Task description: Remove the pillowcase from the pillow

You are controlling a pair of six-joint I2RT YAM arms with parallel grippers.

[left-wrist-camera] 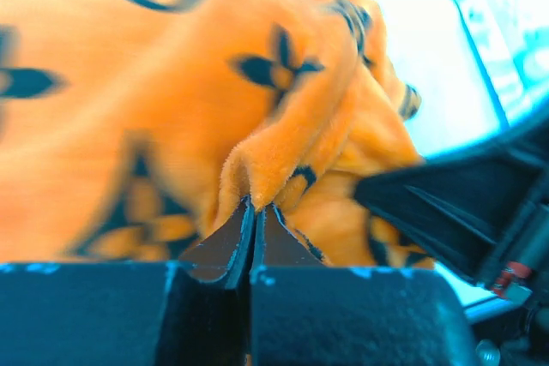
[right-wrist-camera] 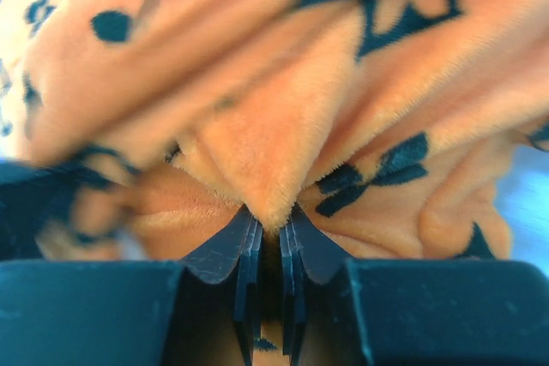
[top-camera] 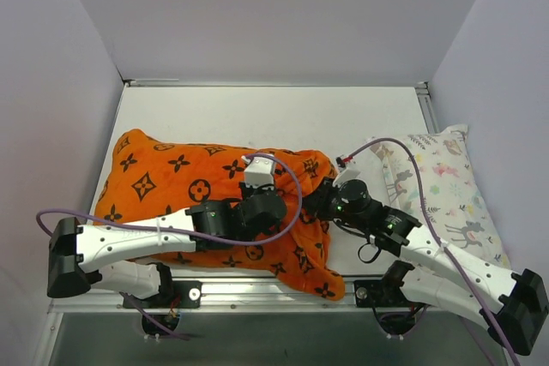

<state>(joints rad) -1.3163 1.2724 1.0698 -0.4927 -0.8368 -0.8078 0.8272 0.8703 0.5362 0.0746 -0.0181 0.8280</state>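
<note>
The orange pillowcase (top-camera: 171,177) with black motifs lies across the left and middle of the table, bulging over the pillow, which is hidden inside. My left gripper (top-camera: 283,201) is shut on a fold of the pillowcase (left-wrist-camera: 283,135) near its bunched right end. My right gripper (top-camera: 319,199) is shut on a fold of the pillowcase (right-wrist-camera: 274,143) at the same bunched end, close beside the left one. The right arm's black body shows in the left wrist view (left-wrist-camera: 455,212).
A white pillow with pastel floral and animal print (top-camera: 442,190) lies along the right side of the table. Grey walls enclose the back and sides. A purple cable (top-camera: 403,147) loops above the right arm. The table (top-camera: 274,113) is white.
</note>
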